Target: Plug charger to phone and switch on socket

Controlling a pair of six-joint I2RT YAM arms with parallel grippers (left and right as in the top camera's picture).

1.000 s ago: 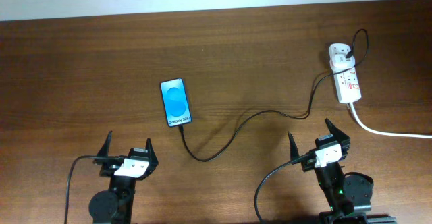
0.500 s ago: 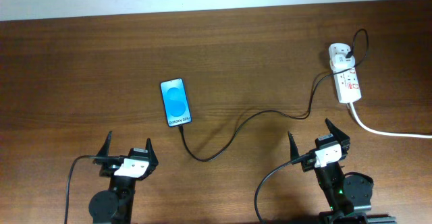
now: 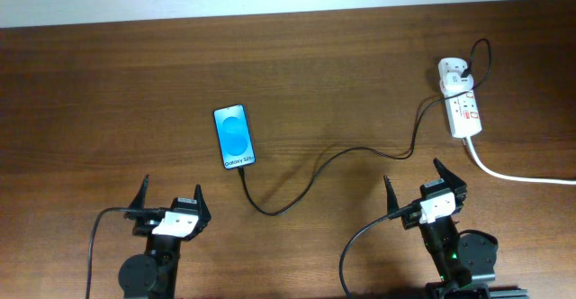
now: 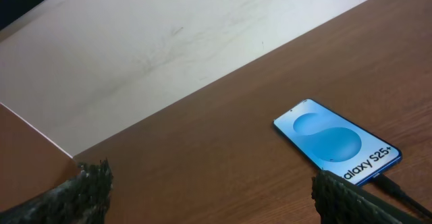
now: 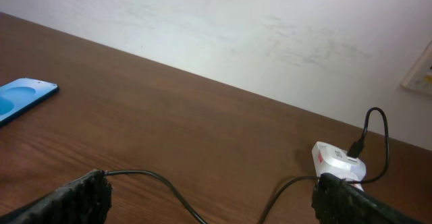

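Phone (image 3: 234, 137): slim, face up, bright blue screen with a darker oval and black "Galaxy" lettering along the near short edge. Lies flat on the counter (image 3: 108, 92), left of centre. Meets at that near edge the tip of the charger (image 3: 315, 168), a thin black cable; cannot tell whether fully seated. Curves from there in a loose S across the wood to the socket (image 3: 461, 101), a white strip with red switch marks at the far right, and loops above its far end. Thick white cord (image 3: 513, 175) out of the strip's near end, off to the right.

Left pincer (image 3: 171, 196) and right pincer (image 3: 416, 182) at the near edge, both spread wide, gripping nothing, well apart from phone and strip.

Dark brown wood grain throughout; pale scuffed wall (image 4: 169, 42) beyond the far edge.
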